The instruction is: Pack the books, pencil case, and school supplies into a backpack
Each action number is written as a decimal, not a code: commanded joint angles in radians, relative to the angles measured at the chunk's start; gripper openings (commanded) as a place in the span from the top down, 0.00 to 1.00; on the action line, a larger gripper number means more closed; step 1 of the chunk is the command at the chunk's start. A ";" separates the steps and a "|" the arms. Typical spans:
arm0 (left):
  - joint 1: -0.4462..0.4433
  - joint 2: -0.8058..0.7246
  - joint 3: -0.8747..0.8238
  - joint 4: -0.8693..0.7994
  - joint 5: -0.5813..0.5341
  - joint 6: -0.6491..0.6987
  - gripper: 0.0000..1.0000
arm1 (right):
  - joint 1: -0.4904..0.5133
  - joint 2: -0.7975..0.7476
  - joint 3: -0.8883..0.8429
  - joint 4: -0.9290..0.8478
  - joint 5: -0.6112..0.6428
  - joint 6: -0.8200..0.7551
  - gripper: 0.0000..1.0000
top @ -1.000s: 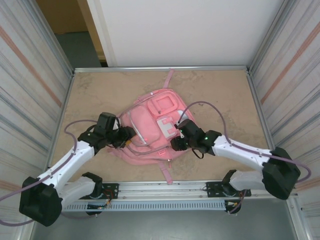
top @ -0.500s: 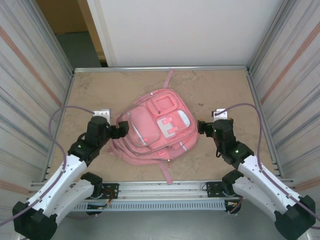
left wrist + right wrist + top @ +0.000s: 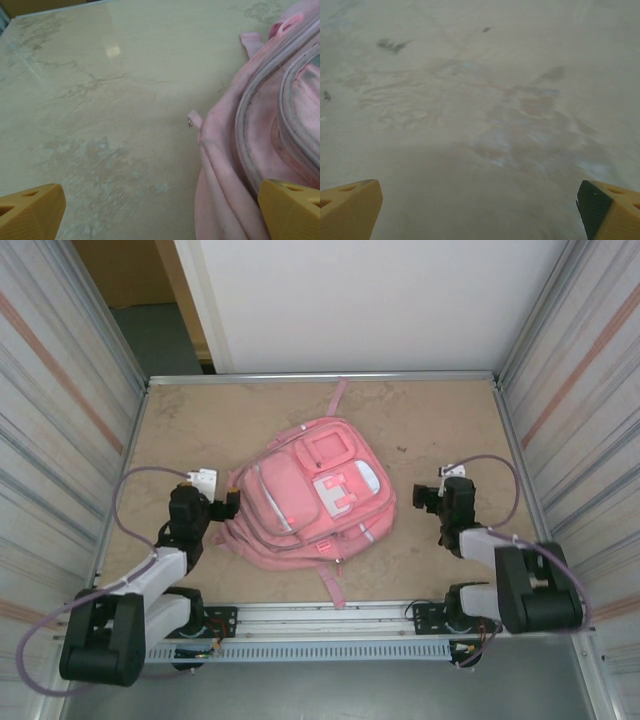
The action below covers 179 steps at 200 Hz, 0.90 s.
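The pink backpack (image 3: 315, 500) lies flat in the middle of the table with its front pockets up. My left gripper (image 3: 228, 502) sits low at its left edge, open. In the left wrist view the backpack's side and zip seam (image 3: 260, 125) lie just right of the gap between my yellow fingertips (image 3: 30, 210), and my left gripper (image 3: 160, 215) holds nothing. My right gripper (image 3: 424, 498) stands apart from the backpack's right side, open. In the right wrist view, my right gripper (image 3: 480, 212) is over bare tabletop. The books, pencil case and school supplies are out of view.
Ribbed metal walls (image 3: 60, 440) close in both sides of the beige stone-patterned table (image 3: 200, 430). A metal rail (image 3: 330, 615) with the arm bases runs along the near edge. One pink strap (image 3: 337, 398) trails toward the back and another (image 3: 332, 585) toward the rail.
Both arms have pulled back from the backpack out to either side. Both grippers have opened wide. The backpack stays put.
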 commanded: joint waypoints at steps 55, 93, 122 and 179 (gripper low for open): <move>0.128 0.353 0.078 0.436 0.175 -0.056 0.01 | -0.128 0.208 0.104 0.276 -0.135 0.027 0.01; 0.126 0.460 0.173 0.372 0.160 -0.051 0.01 | -0.132 0.209 0.122 0.242 -0.142 0.033 0.01; 0.121 0.453 0.192 0.309 0.169 -0.041 0.01 | -0.133 0.208 0.120 0.242 -0.143 0.030 0.01; 0.119 0.452 0.194 0.303 0.166 -0.040 0.01 | -0.133 0.211 0.122 0.245 -0.144 0.032 0.01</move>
